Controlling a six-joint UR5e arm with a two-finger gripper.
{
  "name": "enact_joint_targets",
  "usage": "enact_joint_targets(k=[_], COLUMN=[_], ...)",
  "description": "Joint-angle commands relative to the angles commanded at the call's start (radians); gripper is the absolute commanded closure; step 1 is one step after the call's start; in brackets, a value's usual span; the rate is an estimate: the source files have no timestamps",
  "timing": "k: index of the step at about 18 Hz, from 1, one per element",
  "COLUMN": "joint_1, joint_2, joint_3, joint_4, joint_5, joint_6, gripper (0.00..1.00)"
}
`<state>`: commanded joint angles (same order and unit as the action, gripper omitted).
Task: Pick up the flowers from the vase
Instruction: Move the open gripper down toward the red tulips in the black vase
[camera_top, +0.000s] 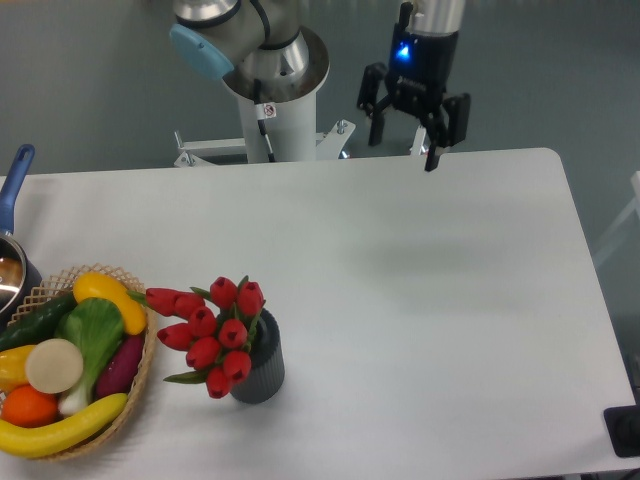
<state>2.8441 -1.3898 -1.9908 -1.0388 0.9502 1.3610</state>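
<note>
Red tulip buds, green leaves: the flowers (212, 335) sit in the vase (259, 364), well apart from the end effector (407, 135), below and to its left in the frame, toward the near edge of the surface (420, 300). Bunch leans left out of the vase mouth, heads spilling over the rim on that side, stems hidden inside. Lean probably because the stems are short and the vase is shorter than the bunch. Vase upright, dark grey, ribbed.

End effector hangs above the far edge of the surface, fingers apart, nothing between them, pointing down. Blue light lit on its body. Judgement: approach step only, no contact yet, task barely started. Next move needs a long travel toward the bunch, then a descent over the heads or onto the stems just above the rim. Risk: a grasp on the soft buds may slip, or the vase tips or lifts with the bunch if the stems drag.

Further from the end effector, past the vase: a basket (139, 385) with toy produce, just beside the flowers, leftmost buds near its rim. A pot (12, 262) with a blue handle at the left edge. Arm base (272, 95) to the end effector's left, behind the surface.
</note>
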Motion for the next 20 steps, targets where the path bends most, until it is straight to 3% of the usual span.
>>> enact_joint_targets(k=[6, 10, 14, 18, 20], joint_1=[-0.032, -0.142, -0.224, -0.239, -0.248], joint_2=[-0.037, -0.139, -0.228, -0.270, -0.305], joint_3=[-0.040, -0.028, 0.013, 0.020, 0.027], joint_4=[0.068, 0.178, 0.213, 0.218, 0.276], joint_5=[-0.134, -0.139, -0.143, -0.214, -0.243], joint_6=[-0.013, -0.017, -0.020, -0.048, -0.101], gripper=[0.00, 0.00, 0.00, 0.00, 0.00])
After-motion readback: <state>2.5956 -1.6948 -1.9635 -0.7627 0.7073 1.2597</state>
